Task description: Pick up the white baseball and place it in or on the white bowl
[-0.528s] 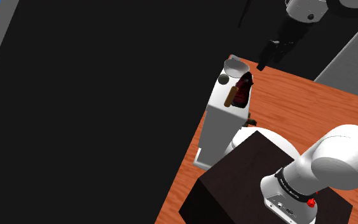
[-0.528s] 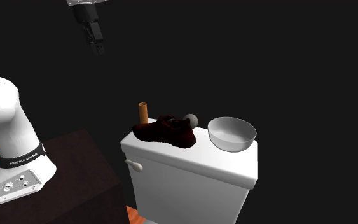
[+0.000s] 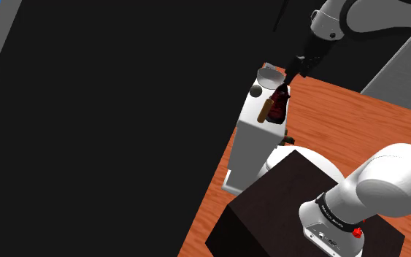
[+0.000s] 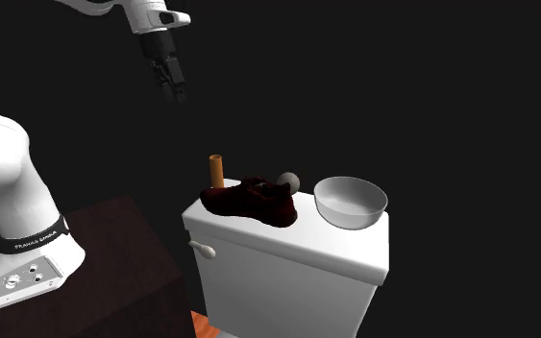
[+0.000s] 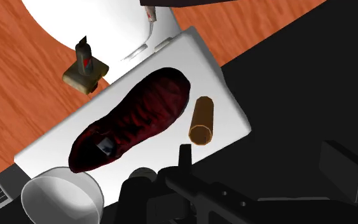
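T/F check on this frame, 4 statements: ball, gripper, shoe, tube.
1. The small grey ball sits inside the round white bowl. False: it rests on the white toilet tank lid, beside the bowl.
2. The black two-finger gripper holds nothing and hangs above the lid. True.
3. The dark red shoe lies on the lid. True.
4. The brown cylinder is on the floor. False: it is on the lid, next to the shoe.

We see a smooth, glossy white toilet tank (image 4: 287, 278), a smooth bowl (image 4: 351, 215) with a soft sheen, a plain matt grey ball (image 4: 289, 180), a dark-red shoe (image 5: 133, 121) with a matt, cloth-like upper, a matt brown cardboard-like tube (image 5: 201, 119), and a floor (image 5: 18, 83) of orange wood with visible grain.
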Motion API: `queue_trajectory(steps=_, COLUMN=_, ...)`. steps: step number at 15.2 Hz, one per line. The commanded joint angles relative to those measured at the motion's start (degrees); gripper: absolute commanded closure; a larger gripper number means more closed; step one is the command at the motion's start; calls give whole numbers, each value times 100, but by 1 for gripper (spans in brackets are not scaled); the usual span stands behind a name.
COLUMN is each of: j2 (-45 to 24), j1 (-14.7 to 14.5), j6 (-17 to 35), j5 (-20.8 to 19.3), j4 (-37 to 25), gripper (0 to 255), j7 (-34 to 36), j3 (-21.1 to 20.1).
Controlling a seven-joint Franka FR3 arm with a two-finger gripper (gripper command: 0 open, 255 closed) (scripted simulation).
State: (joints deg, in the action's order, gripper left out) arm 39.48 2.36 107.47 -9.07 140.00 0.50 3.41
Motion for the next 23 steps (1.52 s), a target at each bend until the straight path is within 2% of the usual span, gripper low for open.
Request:
queue_trajectory(steps=1, j2=-292, j1=52, j6=434, j5=-91, j4=67, gripper=0, j7=-145, j3=166)
queue_trajectory(steps=8, j2=-1502, j1=168, j6=1779, j5=-245, j4=-7, gripper=0, j7=-615, j3=682)
queue_trajectory(steps=13, j2=-2523, j1=193, j6=2633, j5=-146, j4=-319, gripper=0, j7=-1026, j3=1027)
queue_trajectory(steps=18, j2=-3621, j1=211, j6=3337, j5=223, j4=-833, gripper=0, j7=-1572, j3=1298)
queue_trajectory(steps=23, j2=-4756, j1=353, j6=3835, j5=845, j4=-1547, gripper=0, j7=-2243, j3=1378)
